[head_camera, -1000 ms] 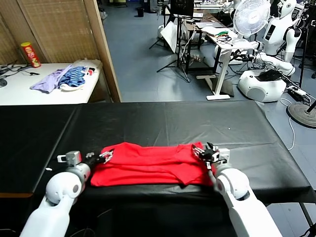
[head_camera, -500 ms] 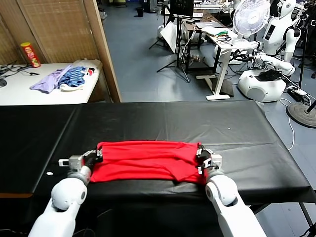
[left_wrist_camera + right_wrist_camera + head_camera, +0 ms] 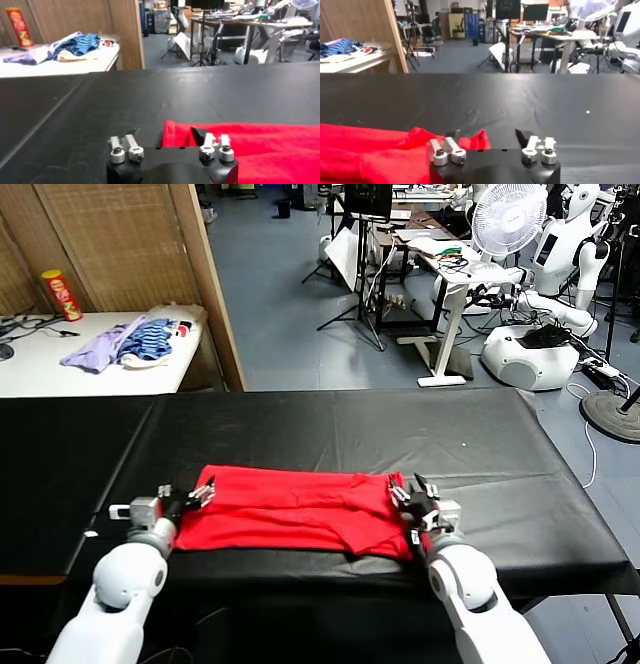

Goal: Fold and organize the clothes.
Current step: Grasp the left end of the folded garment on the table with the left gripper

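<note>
Head view: shirt (image 3: 295, 509) folded into band on tabletop (image 3: 400, 434), long axis left-right; left end effector (image 3: 186, 501) open at left end; right end effector (image 3: 415, 502) open at right end; both equally near.

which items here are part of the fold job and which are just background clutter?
In the job:
- red T-shirt, folded into a band on the black table
- left gripper, open at the shirt's left end
- right gripper, open at its right end

Lying about:
- lilac garment and blue-striped garment on the white side table
- red snack can
- white fan
</note>
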`<state>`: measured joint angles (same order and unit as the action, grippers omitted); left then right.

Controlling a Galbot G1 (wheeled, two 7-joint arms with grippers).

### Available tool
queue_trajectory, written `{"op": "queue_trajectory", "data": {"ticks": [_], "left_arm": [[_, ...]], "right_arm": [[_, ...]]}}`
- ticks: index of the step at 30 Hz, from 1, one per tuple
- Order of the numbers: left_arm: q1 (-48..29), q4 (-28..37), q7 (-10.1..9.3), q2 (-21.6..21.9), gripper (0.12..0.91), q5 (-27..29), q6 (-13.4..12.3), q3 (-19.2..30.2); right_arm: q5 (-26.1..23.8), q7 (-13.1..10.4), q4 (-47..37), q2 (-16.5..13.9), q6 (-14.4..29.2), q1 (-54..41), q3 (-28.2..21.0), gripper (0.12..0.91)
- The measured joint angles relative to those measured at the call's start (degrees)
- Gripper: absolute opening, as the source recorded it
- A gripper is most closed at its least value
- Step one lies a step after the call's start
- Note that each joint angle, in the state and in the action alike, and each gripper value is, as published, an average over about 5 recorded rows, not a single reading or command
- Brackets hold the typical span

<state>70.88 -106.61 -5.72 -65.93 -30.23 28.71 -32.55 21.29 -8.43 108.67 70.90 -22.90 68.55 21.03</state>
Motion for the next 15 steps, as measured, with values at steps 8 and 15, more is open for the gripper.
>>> {"op": "queue_trajectory", "data": {"ticks": [8, 15], "left_arm": [[5.23, -1.16, 0.1, -1.68, 0.787, -0.8, -1.01, -1.32], [6.81, -1.17, 0.33, -2.97, 0.496, -1.29, -1.69, -1.58]], "right_arm": [[-0.08, -0.01, 3.46, 0.01, 0.2, 1.57, 0.12, 0.798], [-0.9, 0.03, 4.16, 0.08, 0.63, 2.08, 0.18, 0.798]]}}
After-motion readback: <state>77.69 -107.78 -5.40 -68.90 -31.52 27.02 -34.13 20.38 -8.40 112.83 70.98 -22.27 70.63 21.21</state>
